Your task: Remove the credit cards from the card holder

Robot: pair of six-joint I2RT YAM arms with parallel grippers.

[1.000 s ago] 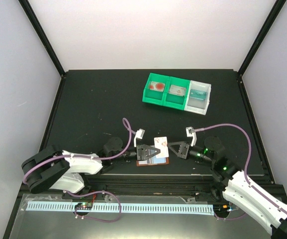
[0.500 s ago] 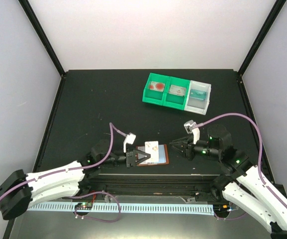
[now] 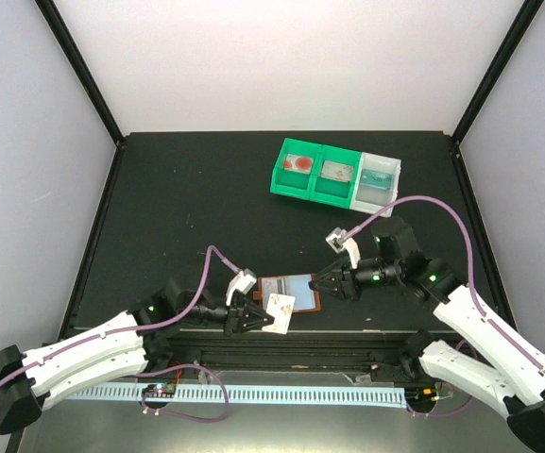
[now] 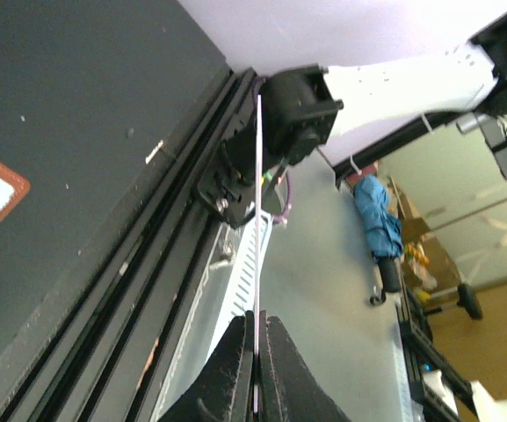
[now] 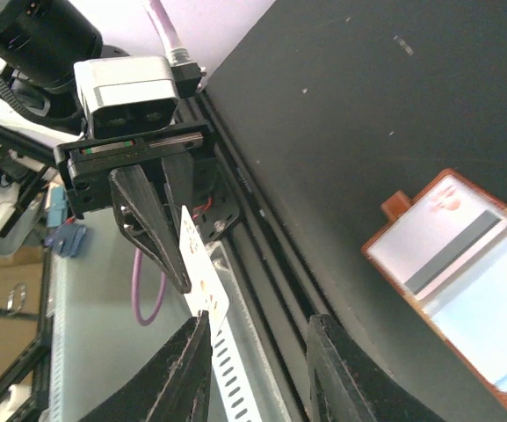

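I see the black table (image 3: pixel 178 208) filling the cell, with the card holder (image 3: pixel 296 288) lying open and flat near its front edge. I place everything else from that holder. Well beyond it, toward the back and a little right, a row of bins (image 3: pixel 333 175) stands, two green and one white. The left claw (image 3: pixel 256 319) sits at the holder's near-left corner, over the front rail. It is clamped on a white credit card (image 3: pixel 280 311), held on edge and tilted, apart from the holder. The right claw (image 3: pixel 315 285) hangs at the holder's right edge. Its fingers stand parted with nothing between them. Inside the holder my right wrist camera shows a grey-striped card (image 5: pixel 451 255) and a pale blue card (image 5: pixel 499 330) beside it.
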